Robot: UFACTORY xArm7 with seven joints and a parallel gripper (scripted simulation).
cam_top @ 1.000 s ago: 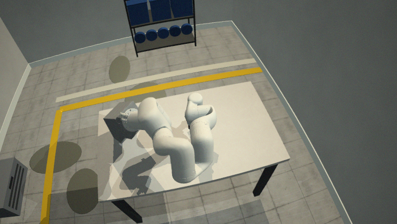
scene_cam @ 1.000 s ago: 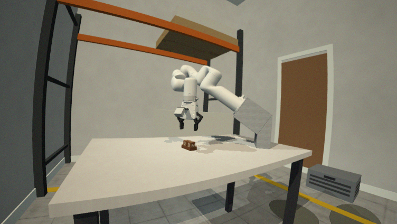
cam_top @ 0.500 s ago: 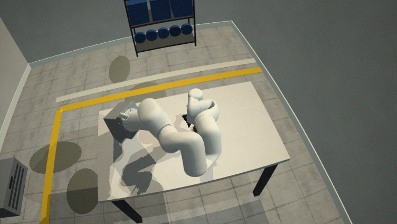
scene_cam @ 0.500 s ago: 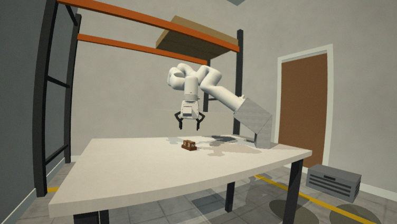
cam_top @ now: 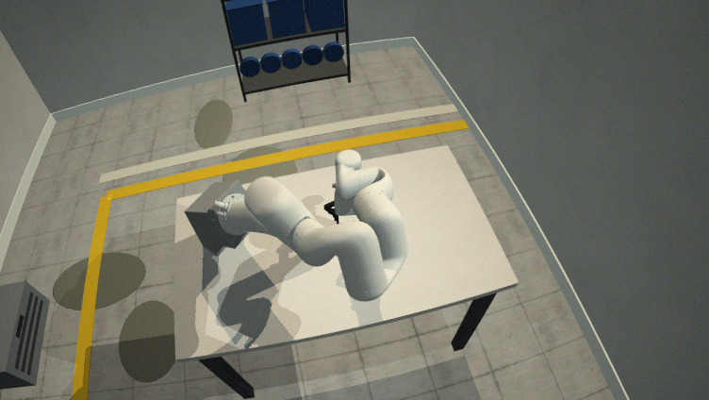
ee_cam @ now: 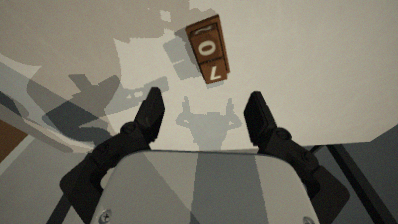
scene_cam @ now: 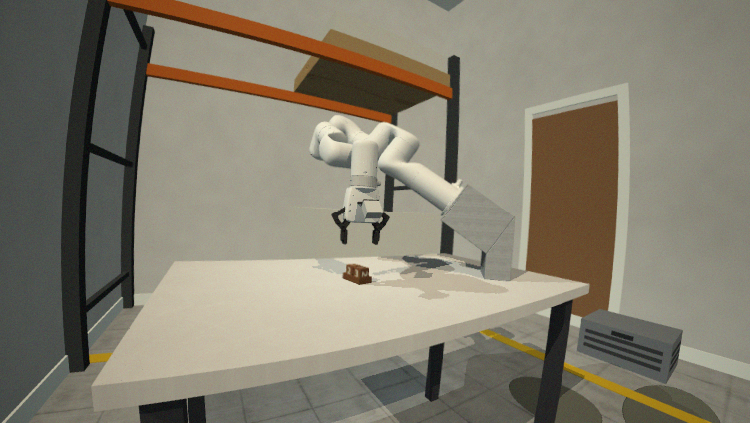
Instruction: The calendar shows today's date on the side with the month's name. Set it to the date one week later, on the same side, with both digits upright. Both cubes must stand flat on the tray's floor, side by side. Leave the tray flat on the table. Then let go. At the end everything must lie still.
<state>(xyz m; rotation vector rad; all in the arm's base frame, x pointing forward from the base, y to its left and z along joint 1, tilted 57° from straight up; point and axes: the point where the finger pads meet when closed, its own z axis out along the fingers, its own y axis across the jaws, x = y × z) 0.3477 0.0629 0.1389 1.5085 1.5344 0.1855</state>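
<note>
so, with the claw (scene_cam: 359,242) (ee_cam: 205,100) wide, square it over one cube (ee_cam: 207,48) before lowering straight down.

White "0" and "7" mark the tops of the brown cubes (scene_cam: 359,267) (ee_cam: 215,53), "3" a side.

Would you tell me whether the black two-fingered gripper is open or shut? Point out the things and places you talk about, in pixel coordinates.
Open: the black two-fingered gripper (scene_cam: 359,237) (ee_cam: 205,100) has its fingers spread wide, nothing between them.
</note>
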